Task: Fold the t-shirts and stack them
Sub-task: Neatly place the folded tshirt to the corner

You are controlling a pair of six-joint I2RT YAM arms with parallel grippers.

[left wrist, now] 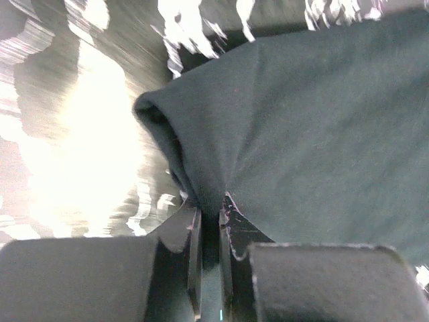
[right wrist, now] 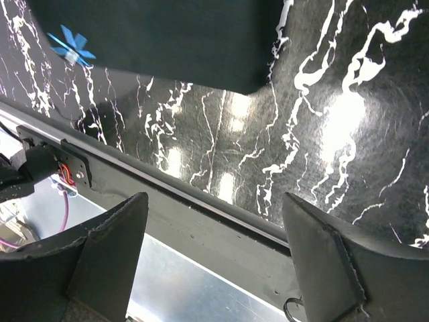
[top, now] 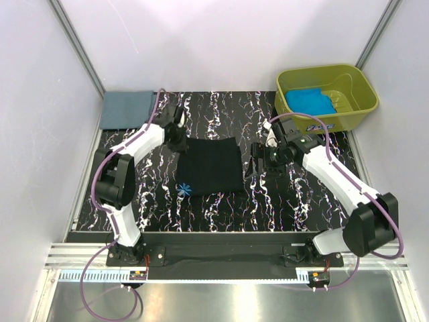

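1. Folded: grey shirt (top: 126, 109), far-left corner; black shirt (top: 211, 168), centre.
2. Grip: left gripper (left wrist: 209, 221) pinches the black shirt's corner; right gripper (right wrist: 214, 201) gapes, empty.
3. Outstanding: turquoise shirt (top: 310, 102) (lying in tub (top: 362, 97)); stacking.

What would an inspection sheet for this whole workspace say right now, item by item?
Surface: black white-veined marbled tabletop, some glare.
Job's things: black t-shirt folded, mid-table; slate grey-blue t-shirt folded at the far left corner; turquoise t-shirt inside the tub.
Clutter: olive-green tub at the far right.
Claws: left claw shut on the black t-shirt's corner; right claw open, empty, beside that shirt.
Cables: purple cables looped along both arms.
Surroundings: white walls; metal rail at the near edge.
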